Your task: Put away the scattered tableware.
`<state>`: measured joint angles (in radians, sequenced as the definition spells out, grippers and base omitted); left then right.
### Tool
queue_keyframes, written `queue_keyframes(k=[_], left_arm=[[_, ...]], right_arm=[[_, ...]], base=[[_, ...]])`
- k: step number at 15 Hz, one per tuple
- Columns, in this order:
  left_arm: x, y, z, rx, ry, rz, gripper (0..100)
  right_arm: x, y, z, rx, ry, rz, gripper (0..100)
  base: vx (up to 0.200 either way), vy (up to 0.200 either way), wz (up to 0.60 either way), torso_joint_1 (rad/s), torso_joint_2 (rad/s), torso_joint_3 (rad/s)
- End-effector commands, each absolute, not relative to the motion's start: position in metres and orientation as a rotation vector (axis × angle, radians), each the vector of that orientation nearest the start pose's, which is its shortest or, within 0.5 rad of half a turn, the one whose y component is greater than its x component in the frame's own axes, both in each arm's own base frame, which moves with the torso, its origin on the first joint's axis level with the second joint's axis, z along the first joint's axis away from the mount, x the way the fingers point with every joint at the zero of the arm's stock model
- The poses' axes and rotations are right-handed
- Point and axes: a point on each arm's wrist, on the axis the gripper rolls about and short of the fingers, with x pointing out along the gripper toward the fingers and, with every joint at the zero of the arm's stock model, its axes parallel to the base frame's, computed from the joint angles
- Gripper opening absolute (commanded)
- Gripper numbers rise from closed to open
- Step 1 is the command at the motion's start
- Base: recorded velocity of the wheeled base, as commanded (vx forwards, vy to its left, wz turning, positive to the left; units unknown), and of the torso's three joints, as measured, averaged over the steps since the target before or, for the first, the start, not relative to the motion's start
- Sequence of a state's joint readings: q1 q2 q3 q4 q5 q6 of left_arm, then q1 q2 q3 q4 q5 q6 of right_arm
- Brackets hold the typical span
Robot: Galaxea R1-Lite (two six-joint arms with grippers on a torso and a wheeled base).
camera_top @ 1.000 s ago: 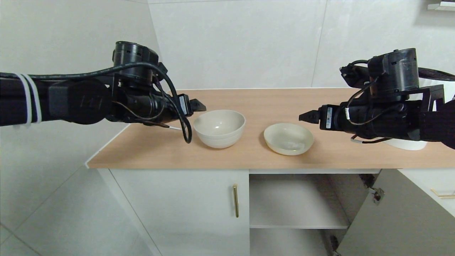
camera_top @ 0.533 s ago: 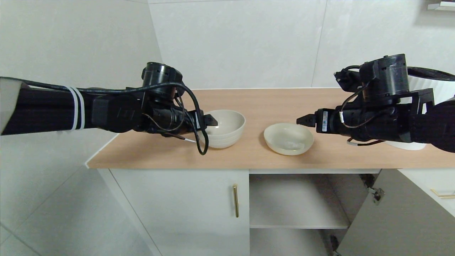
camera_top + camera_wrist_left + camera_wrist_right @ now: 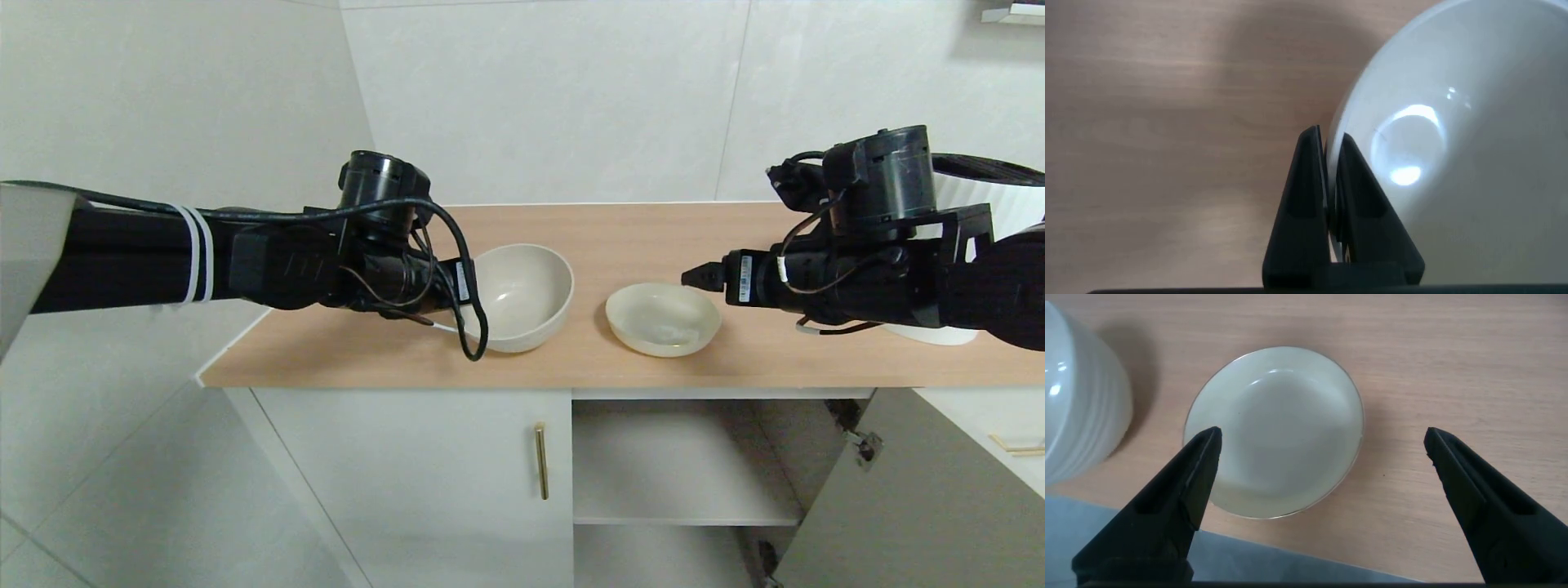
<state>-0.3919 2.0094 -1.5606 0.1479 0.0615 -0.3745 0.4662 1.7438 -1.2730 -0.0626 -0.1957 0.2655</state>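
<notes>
Nothing was stowed yet: bowl (image 3: 522,298) and dish (image 3: 663,318) sat side by side on the bench (image 3: 620,237), with the open shelf (image 3: 678,465) below. Left hand (image 3: 1327,163) was pinched on the bowl's left rim, one finger inside and one outside, bowl tipped. Right hand (image 3: 692,276) was spread wide, hovering by the dish's right edge, no contact. Both pieces were left to shelve.

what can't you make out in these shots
Head view: the right arm hides most of a white ribbed container; can't tell what it is.
Head view: the bottom edge cuts off the open cupboard below its shelf.
Left wrist view: the deep bowl runs off the frame; the left gripper covers the pinched rim.
</notes>
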Motion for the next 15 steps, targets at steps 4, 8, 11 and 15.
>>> queue_keyframes(k=[4, 8, 11, 15], left_arm=[[0.335, -0.142, 0.24, -0.232, 0.569, -0.206, 0], [0.301, -0.127, 0.271, -0.256, 0.493, -0.226, 0], [0.294, -0.125, 0.276, -0.257, 0.479, -0.231, 0], [0.294, -0.125, 0.277, -0.26, 0.477, -0.231, 0]], right_arm=[[0.31, 0.149, 0.233, 0.105, 0.462, 0.156, 100], [0.323, 0.154, 0.221, 0.062, 0.59, 0.054, 100], [0.329, 0.157, 0.211, 0.051, 0.613, 0.047, 100], [0.337, 0.16, 0.205, 0.073, 0.622, 0.037, 100]], base=[[0.0, 0.0, 0.0, 0.0, 0.0, 0.0], [0.0, 0.0, 0.0, 0.0, 0.0, 0.0], [0.0, 0.0, 0.0, 0.0, 0.0, 0.0], [0.0, 0.0, 0.0, 0.0, 0.0, 0.0]])
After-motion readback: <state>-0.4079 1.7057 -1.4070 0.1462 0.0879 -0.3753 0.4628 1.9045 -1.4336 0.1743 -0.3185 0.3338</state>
